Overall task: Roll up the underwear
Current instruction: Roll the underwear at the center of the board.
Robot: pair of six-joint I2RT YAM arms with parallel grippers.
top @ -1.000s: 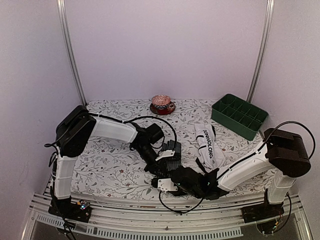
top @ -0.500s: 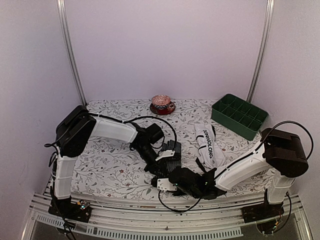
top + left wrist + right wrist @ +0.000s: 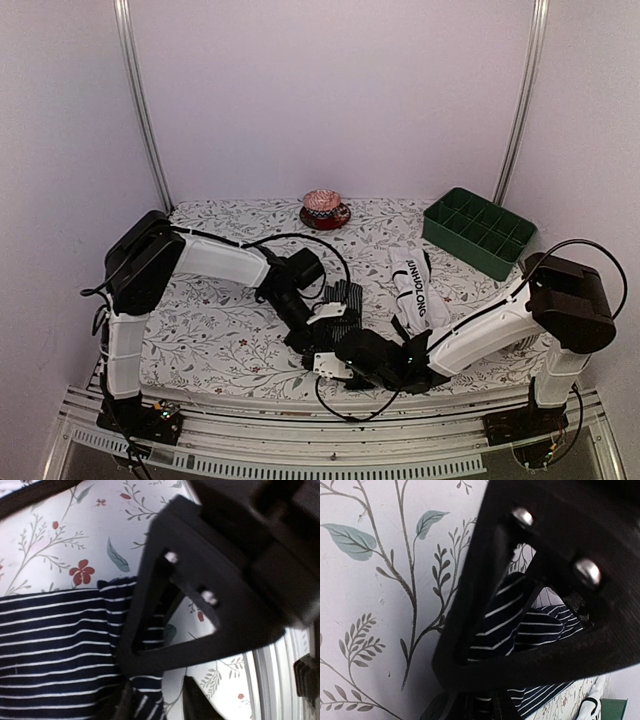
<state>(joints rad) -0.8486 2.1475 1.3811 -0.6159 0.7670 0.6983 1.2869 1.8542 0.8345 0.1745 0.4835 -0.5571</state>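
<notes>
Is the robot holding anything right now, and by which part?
The right gripper pinches the striped underwear at its near edge; the left gripper stands open around the same edge.

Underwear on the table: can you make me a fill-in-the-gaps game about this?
The tray at the back right is coloured ____.
In the top view, the white underwear lies to the ____ of the striped underwear.
The letters on the white underwear are coloured ____.
Missing words: green; right; black.
</notes>
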